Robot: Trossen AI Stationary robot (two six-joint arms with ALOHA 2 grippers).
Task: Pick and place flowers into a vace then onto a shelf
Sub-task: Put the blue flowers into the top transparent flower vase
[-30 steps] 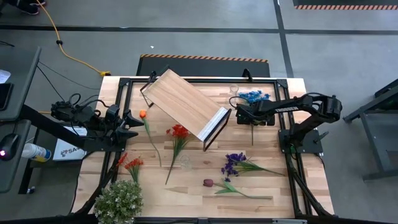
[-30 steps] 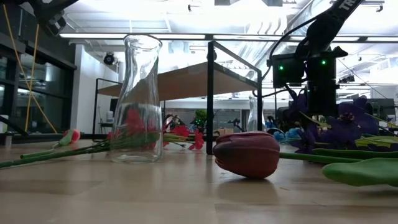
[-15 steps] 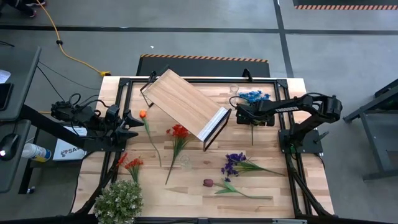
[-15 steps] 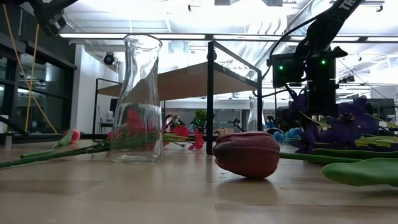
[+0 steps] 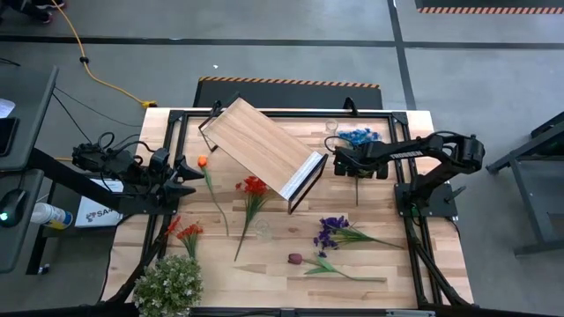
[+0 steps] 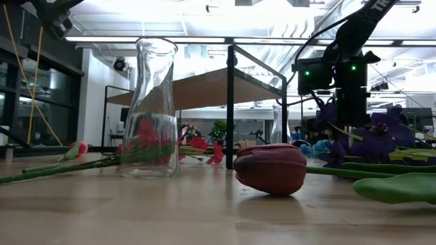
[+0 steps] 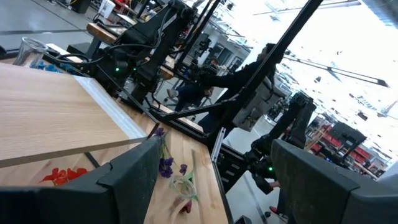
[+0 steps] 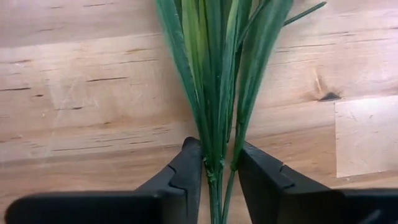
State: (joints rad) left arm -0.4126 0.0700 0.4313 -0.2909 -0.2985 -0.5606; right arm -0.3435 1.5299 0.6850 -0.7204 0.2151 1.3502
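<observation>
My right gripper point(image 5: 354, 167) points down near the table's far right, shut on the blue flower point(image 5: 359, 136); the low view shows it too point(image 6: 353, 102). My left gripper point(image 5: 187, 176) waits open by the left edge, beside the orange flower point(image 5: 203, 162). The clear glass vase point(image 5: 263, 229) point(image 6: 151, 109) stands upright mid-table. Red point(image 5: 254, 187), red-orange point(image 5: 185, 231), purple point(image 5: 332, 231) and maroon point(image 5: 295, 259) flowers lie flat on the planks. The shelf point(image 5: 264, 150) stands slantwise at the far middle. My right gripper pinches the blue flower's green stalk point(image 8: 217, 171) between its two fingers point(image 8: 189, 168), where the long leaves bunch together. The fingers come from above, pointing down, and lie across the stalk. The leaves fan out past the fingertips over the wood; whether the stalk is lifted I cannot tell.
A bushy pale-green leafy clump point(image 5: 167, 286) sits at the near left corner. A small clear glass point(image 5: 331, 126) stands by the far edge beside the blue blooms. The shelf's pale end panel point(image 5: 304, 176) is close to my right gripper. Black frame rails border the table.
</observation>
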